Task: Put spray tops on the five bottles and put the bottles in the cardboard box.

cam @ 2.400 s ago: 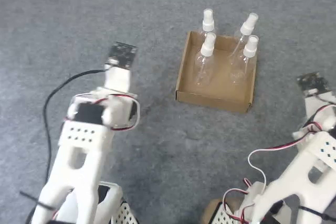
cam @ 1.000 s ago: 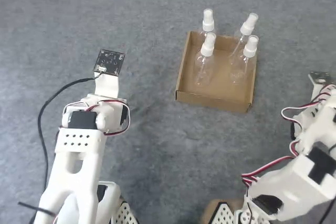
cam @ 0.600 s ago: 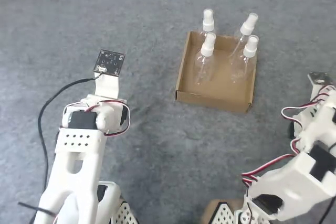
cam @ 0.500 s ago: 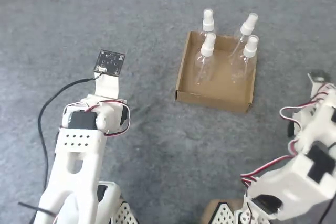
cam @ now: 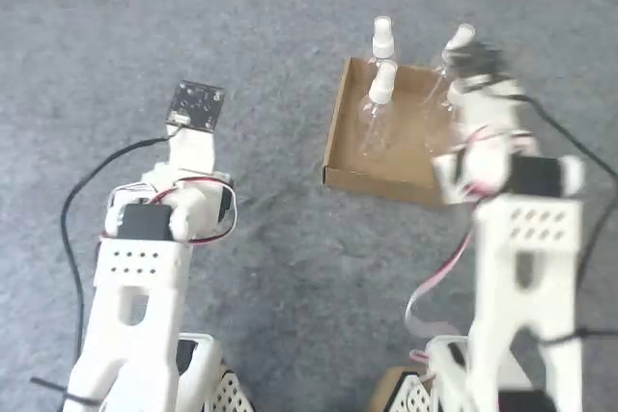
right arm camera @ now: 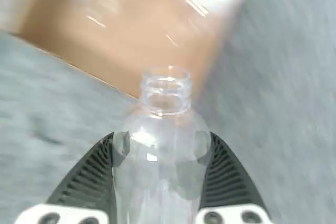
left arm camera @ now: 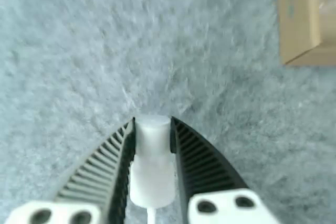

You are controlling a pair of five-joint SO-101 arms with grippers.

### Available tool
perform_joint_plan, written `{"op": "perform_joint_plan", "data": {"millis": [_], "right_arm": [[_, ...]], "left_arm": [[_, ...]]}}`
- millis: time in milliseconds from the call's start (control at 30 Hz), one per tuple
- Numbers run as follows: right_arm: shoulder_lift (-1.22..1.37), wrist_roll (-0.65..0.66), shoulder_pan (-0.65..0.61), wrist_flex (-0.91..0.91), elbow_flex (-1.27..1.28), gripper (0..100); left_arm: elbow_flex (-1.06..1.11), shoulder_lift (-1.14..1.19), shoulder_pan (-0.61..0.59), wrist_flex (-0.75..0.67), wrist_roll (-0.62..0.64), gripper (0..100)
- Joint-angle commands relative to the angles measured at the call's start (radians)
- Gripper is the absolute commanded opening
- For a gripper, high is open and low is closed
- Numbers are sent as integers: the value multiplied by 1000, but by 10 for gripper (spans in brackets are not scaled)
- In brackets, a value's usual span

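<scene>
White plastic fills the grip of the left jaws: they are closed on a spray top [left arm camera: 152,161], pinched between the ribbed black pads, with its head at the tips and a thin tube running back toward the wrist. Below it lies the grey carpeted surface [left arm camera: 157,51], and a corner of the cardboard box [left arm camera: 299,19] sits well apart from the top.

The right jaws are clamped on a clear bottle [right arm camera: 160,150], gripping it at the shoulders. Its threaded neck [right arm camera: 166,90] is open and carries no top. The neck points toward the box, whose brown floor is a blur just beyond it.

From the high view, the left arm [cam: 140,258] stands over the carpet, well to one side of the box. The right arm [cam: 521,229] reaches across the box's near wall on the other side and covers that half of it.

Farther off, one capped bottle [cam: 379,108] stands upright inside the box. At the box's far wall are two more capped bottles [cam: 383,38] [cam: 458,41]; I cannot tell whether these stand inside it or just behind.
</scene>
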Motion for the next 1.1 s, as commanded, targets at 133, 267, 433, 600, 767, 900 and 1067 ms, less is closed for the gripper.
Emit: {"op": "perform_joint_plan", "data": {"millis": [133, 267, 433, 600, 767, 900, 1067], "right_arm": [[-173, -184, -570, -263, 224, 6], [-173, -192, -711, -516, 373, 6], [-173, -190, -763, -688, 473, 6], [-183, -190, -831, -713, 559, 9], [-183, -190, -938, -820, 666, 7], [-183, -196, -944, -1070, 749, 7], [-183, -198, -941, -1360, 888, 7]], "left_arm": [[-257, -233, -8, 117, -11, 12], [-380, -264, -8, 149, -5, 12], [-492, -264, -8, 141, 28, 12], [-564, -270, -6, 146, 117, 12], [-558, -267, -6, 94, 152, 12], [-556, -270, 2, 26, 244, 12], [-556, -270, 3, -68, 396, 12]]}}
